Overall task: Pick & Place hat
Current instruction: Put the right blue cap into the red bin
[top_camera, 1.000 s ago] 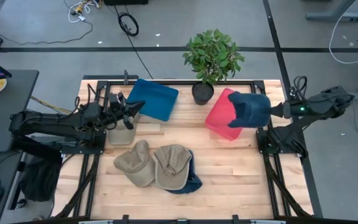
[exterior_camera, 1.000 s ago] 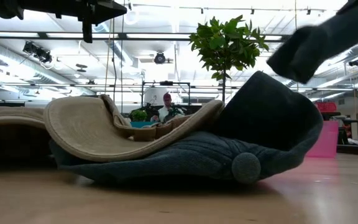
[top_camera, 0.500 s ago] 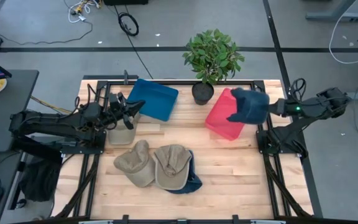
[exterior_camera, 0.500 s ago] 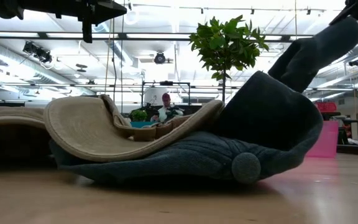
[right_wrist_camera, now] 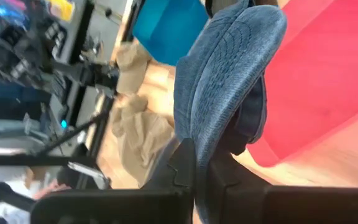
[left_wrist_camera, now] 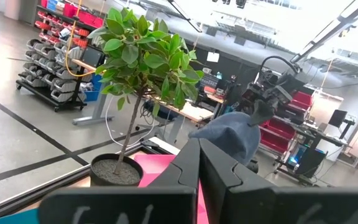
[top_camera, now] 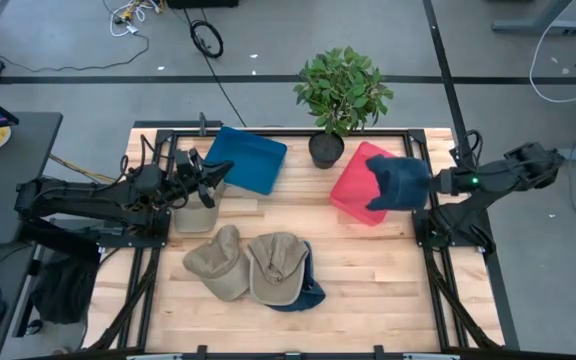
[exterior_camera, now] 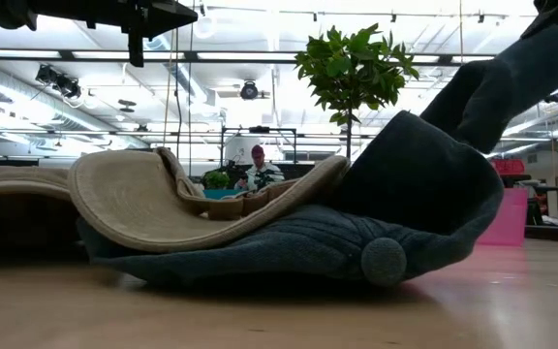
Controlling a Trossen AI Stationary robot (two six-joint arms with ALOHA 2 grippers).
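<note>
Hat [top_camera: 400, 183], blue denim, hangs in the right gripper [top_camera: 438, 182], whose fingers are clamped on its edge, and it sits above the red bin [top_camera: 356, 186] at the table's far right side. From above we see it overlapping the bin's right part; whether it touches the bin we cannot tell. Our right wrist view adds the stitched cloth [right_wrist_camera: 222, 74] pinched between the two dark fingers [right_wrist_camera: 182, 171], with the red bin [right_wrist_camera: 316, 93] beneath and the tan hats beyond. Level with the table, we see the held hat [exterior_camera: 502, 82] only as a dark shape hanging at the upper right, behind a tan cap [exterior_camera: 163, 199] that lies on a second dark blue hat [exterior_camera: 356, 233]; a pink bin wall [exterior_camera: 526, 218] shows at the right edge. Only the high view places the two tan hats [top_camera: 248, 265] side by side near the table's front, a blue bin [top_camera: 246, 158] and a potted plant [top_camera: 343, 95] at the back. Our left gripper [top_camera: 208, 183] waits with its fingers closed over the table's left side, holding nothing; its wrist view shows the plant [left_wrist_camera: 142, 68] and the carried hat [left_wrist_camera: 229, 134] farther off.
</note>
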